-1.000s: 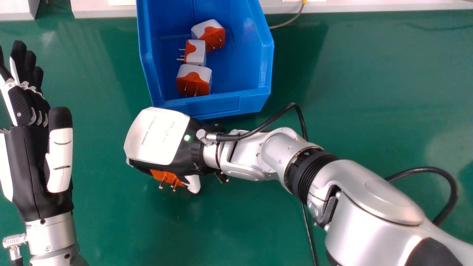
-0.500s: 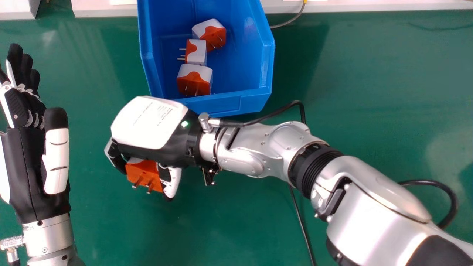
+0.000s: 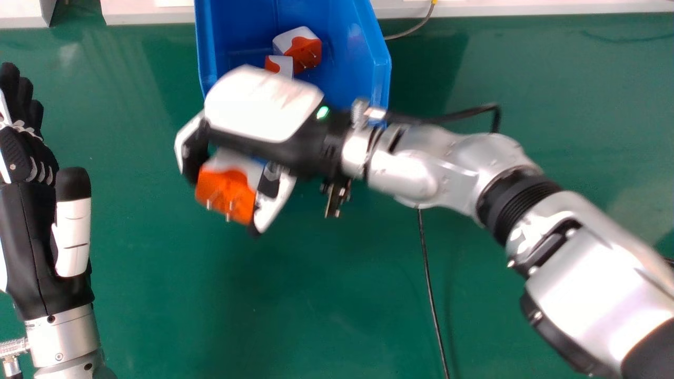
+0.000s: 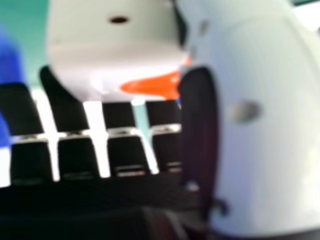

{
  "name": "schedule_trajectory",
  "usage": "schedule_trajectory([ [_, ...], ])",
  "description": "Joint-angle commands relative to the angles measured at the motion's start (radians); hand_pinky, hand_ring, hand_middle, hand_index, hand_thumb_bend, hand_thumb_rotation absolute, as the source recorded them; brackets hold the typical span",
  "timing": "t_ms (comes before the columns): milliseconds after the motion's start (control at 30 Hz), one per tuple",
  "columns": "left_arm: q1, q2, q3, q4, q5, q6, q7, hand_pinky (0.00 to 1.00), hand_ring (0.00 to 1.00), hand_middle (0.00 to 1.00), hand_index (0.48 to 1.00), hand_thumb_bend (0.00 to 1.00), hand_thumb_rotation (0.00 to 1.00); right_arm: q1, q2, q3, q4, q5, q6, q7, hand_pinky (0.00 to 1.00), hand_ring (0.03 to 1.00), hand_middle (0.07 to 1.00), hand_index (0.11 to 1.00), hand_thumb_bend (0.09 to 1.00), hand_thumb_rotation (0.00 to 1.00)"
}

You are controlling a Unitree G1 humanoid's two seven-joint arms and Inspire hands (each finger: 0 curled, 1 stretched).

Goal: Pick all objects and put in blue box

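My right hand (image 3: 263, 113) is over the near left part of the blue box (image 3: 368, 58) in the head view, curled round an orange and white plug adapter (image 3: 226, 184) whose pins point toward the near side. In the right hand view the adapter (image 4: 115, 55) lies between the fingers and thumb of my right hand (image 4: 260, 130). Inside the box two more adapters can be made out, one (image 3: 305, 51) farther back and one (image 3: 281, 64) partly covered by the hand. At the far left my left hand (image 3: 31, 221) rests with its fingers straight.
A green tabletop (image 3: 316, 305) carries the box. A black cable (image 3: 429, 284) runs across it below the right forearm. Along the far edge stand white panels (image 3: 147, 15), with a thin grey cable (image 3: 413, 30) beside the box.
Compared with half a second ago, my right hand has moved upward, over the box's near edge, still holding the adapter. My left hand has shifted slightly left.
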Motion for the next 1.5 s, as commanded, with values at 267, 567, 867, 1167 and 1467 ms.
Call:
schedule_trajectory([
  [267,-0.005,0.012,-0.009,-0.003,0.004,0.001,-0.003,1.00,1.00,1.00,0.942,0.85,0.95,-0.142,-0.054,-0.085,-0.011,0.051,0.034,-0.008,0.36,0.394,0.478,0.521,0.517,0.00],
  [567,-0.006,0.016,-0.018,-0.002,-0.016,0.009,-0.016,1.00,1.00,1.00,0.941,0.88,0.96,-0.233,-0.066,-0.161,0.036,0.099,0.143,0.009,0.32,0.385,0.483,0.518,0.516,0.00],
  [867,-0.011,0.015,-0.023,0.001,-0.024,0.006,-0.027,1.00,1.00,1.00,0.941,0.89,0.97,-0.301,-0.055,-0.170,0.070,0.092,0.305,0.004,0.27,0.380,0.479,0.512,0.516,0.00],
  [1167,-0.015,0.016,-0.023,0.003,-0.024,-0.004,-0.030,1.00,1.00,1.00,0.936,0.90,0.97,-0.311,-0.024,-0.142,0.105,0.054,0.450,-0.044,0.34,0.397,0.491,0.505,0.517,0.00],
  [1467,-0.027,0.016,-0.031,0.020,-0.039,-0.008,-0.048,1.00,1.00,1.00,0.931,0.91,0.97,-0.285,0.016,-0.102,0.126,0.014,0.545,-0.136,0.35,0.394,0.491,0.507,0.517,0.00],
])
